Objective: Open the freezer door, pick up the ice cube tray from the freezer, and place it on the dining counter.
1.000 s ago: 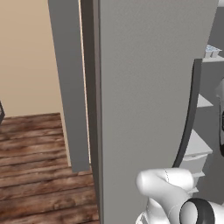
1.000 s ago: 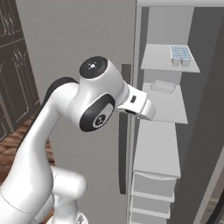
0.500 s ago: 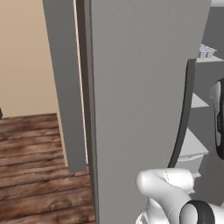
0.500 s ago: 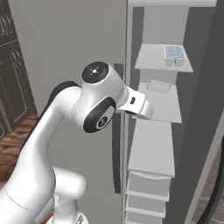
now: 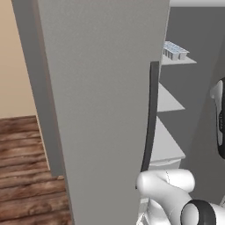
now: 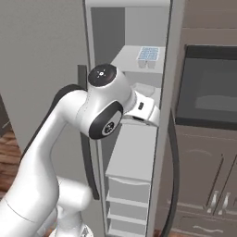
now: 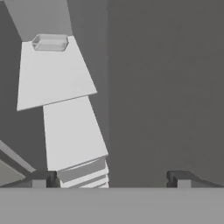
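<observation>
The freezer door (image 5: 101, 101) stands swung open, its long dark handle (image 5: 150, 118) along its edge; it also shows as the freezer door (image 6: 41, 69) at the left of the right base view. Inside the freezer (image 6: 115, 32), the pale blue ice cube tray (image 6: 149, 54) sits on the top shelf, and appears as the ice cube tray (image 5: 175, 49) from the left. My gripper (image 7: 111, 180) is open and empty, its fingertips (image 7: 41, 179) wide apart, facing the light grey shelves at mid height, below the tray. The dining counter is out of view.
A clear shallow container (image 7: 49, 42) rests on the second shelf, below the tray's shelf. Drawers (image 6: 125, 199) fill the freezer's bottom. The adjoining grey panel (image 6: 169, 92) with its own dark handle (image 6: 174, 176) borders the opening on the right. Beyond it are an oven (image 6: 210, 88) and cabinets (image 6: 208, 185).
Both base views have shifted, so the camera moved: the freezer interior slid left and the oven came into sight. The arm holds much the same pose.
</observation>
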